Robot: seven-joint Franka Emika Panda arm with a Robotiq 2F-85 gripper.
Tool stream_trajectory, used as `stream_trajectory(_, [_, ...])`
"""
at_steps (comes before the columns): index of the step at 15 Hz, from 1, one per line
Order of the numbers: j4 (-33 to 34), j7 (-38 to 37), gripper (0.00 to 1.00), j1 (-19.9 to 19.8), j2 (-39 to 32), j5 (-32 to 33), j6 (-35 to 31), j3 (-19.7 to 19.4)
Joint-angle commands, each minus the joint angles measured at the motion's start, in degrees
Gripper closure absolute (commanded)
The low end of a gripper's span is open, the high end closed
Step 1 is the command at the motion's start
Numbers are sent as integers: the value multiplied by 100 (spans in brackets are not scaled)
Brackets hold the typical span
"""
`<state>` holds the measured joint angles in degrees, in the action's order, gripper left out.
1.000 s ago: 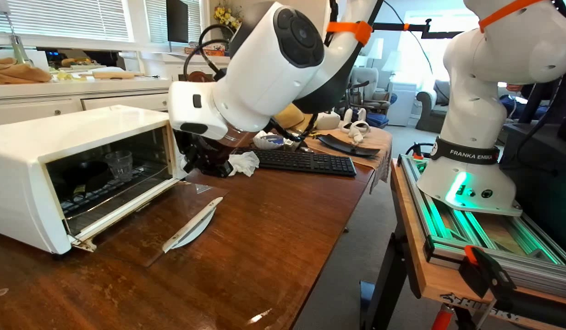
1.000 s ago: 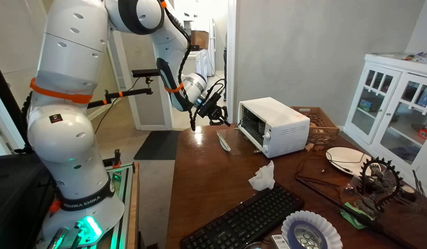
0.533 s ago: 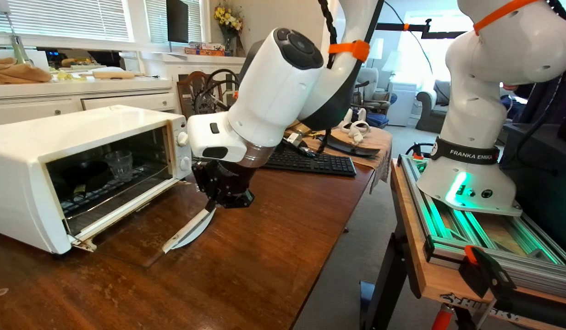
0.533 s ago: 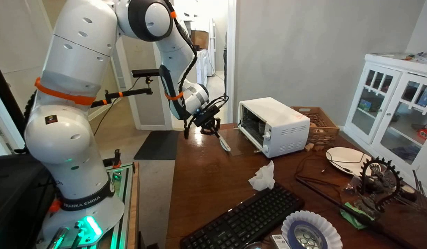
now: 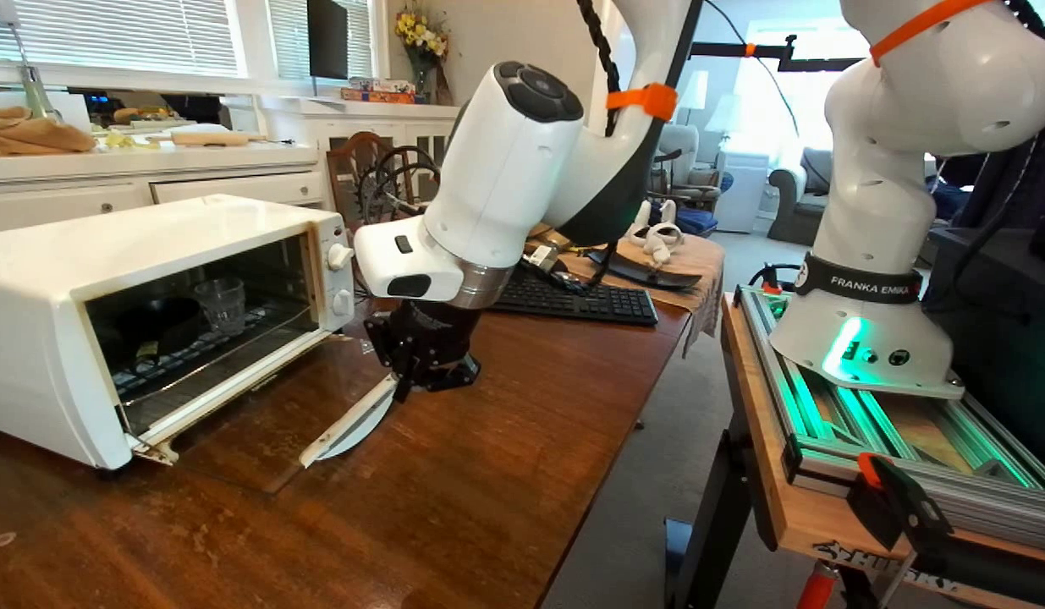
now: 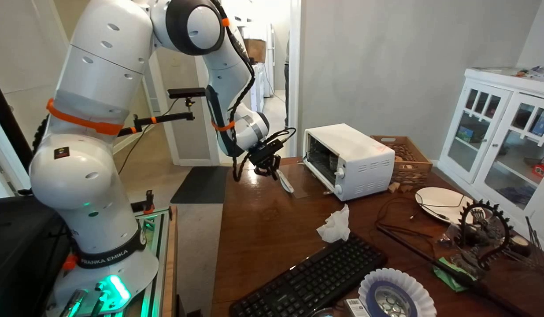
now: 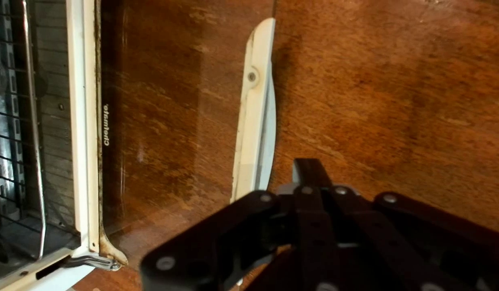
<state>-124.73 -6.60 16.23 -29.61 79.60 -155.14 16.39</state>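
While the arm (image 5: pixel 509 169) is bent down over the bench (image 5: pixel 454 491), wrist (image 5: pixel 420 258) slanted, end effector (image 7: pixel 312 171) pointing downward, jaws together, just beside the handle (image 7: pixel 251 117) on the toaster oven's (image 5: pixel 175 228) lowered door (image 7: pixel 160 113)

In an exterior view, a crumpled tissue (image 6: pixel 334 225) lies at the edge of a keyboard (image 6: pixel 309 278); near the keyboard, a ring (image 6: pixel 388 286) sits in a fluted dish (image 6: pixel 423 289). A rod (image 6: pixel 427 256) lies near a plate (image 6: pixel 443 197); beyond stand a basket (image 6: pixel 410 172) and a cabinet (image 6: pixel 492 147). In an exterior view, flowers (image 5: pixel 418 32) stand in a vase (image 5: pixel 422 69) beside boxes (image 5: pixel 376 91).
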Motion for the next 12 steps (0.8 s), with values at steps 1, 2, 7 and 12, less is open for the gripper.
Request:
stream_trajectory(1, [145,84,100,34,-121,6,88,-22])
stream_trajectory(2, [190,58,100,44,-163,79,97,-55])
stream_trajectory(7, [453,18,100,53,-472,269,66,-209])
stream_trajectory(12, [613,87,100,77,-739,208,73,-207])
